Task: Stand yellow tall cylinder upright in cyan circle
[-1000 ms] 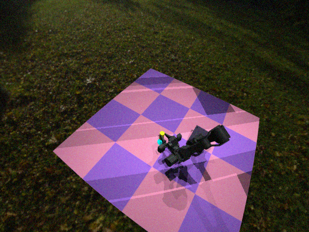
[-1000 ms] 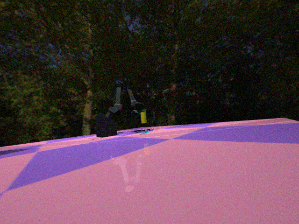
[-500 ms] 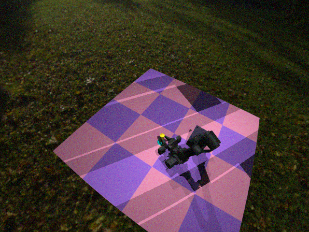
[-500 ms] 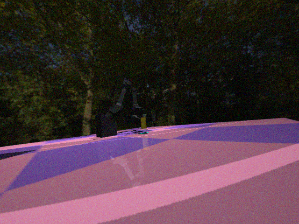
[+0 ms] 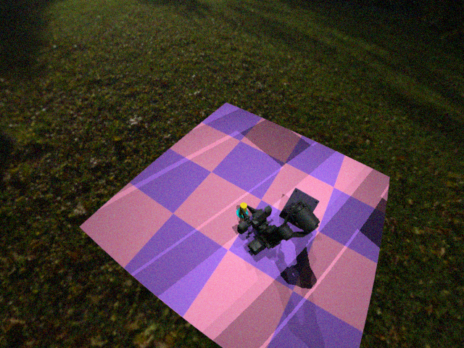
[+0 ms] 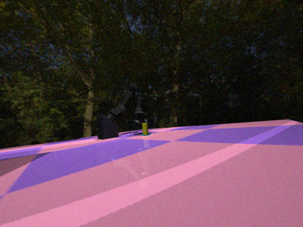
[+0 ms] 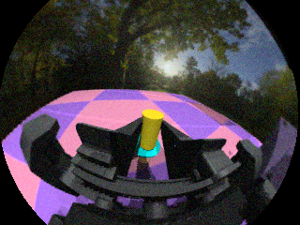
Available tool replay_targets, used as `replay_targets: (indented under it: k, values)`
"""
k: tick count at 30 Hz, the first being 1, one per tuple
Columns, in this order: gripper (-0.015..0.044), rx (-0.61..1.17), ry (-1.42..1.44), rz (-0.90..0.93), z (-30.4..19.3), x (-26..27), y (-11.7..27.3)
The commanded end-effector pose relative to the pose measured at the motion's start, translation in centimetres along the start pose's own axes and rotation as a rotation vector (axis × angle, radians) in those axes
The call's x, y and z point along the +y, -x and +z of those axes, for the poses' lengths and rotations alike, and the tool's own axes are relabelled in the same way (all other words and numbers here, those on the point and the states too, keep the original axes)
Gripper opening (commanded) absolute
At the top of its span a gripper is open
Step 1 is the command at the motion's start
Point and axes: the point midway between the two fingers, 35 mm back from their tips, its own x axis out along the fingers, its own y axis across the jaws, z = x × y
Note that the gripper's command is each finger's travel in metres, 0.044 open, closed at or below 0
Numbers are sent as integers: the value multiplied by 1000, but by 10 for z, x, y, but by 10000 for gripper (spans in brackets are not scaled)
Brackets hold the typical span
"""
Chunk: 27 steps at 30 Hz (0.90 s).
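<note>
The yellow tall cylinder (image 5: 243, 205) (image 6: 145, 128) (image 7: 151, 130) is upright, or very nearly so, between the fingers. My gripper (image 5: 243, 208) (image 6: 144, 121) (image 7: 152, 121) is shut on it. The cyan circle (image 5: 238, 212) (image 7: 150, 154) lies on the table directly under the cylinder; in the exterior view only a thin cyan edge (image 6: 149, 134) shows around the cylinder's foot. The foot is at or just above the circle; whether it touches is too fine to tell. The fingers and cylinder hide part of the circle.
The checkered pink and purple table (image 5: 149, 220) (image 6: 195, 170) (image 7: 127, 110) carries the arm's dark base (image 5: 299, 215) (image 6: 107, 128), which stands behind the gripper. Light streaks and dark shadows cross the table. Grass surrounds it in the top view, and trees stand beyond in the other views.
</note>
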Motion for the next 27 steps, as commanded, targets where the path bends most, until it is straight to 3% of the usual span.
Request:
replay_targets:
  k: [1,8,19,27]
  values:
    - [105,-4,-7,3,-2,2,0]
    - [105,-4,-7,3,-2,2,0]
    - [394,-4,-7,3,-2,2,0]
    - [400,-3,-8,0,6,4,0]
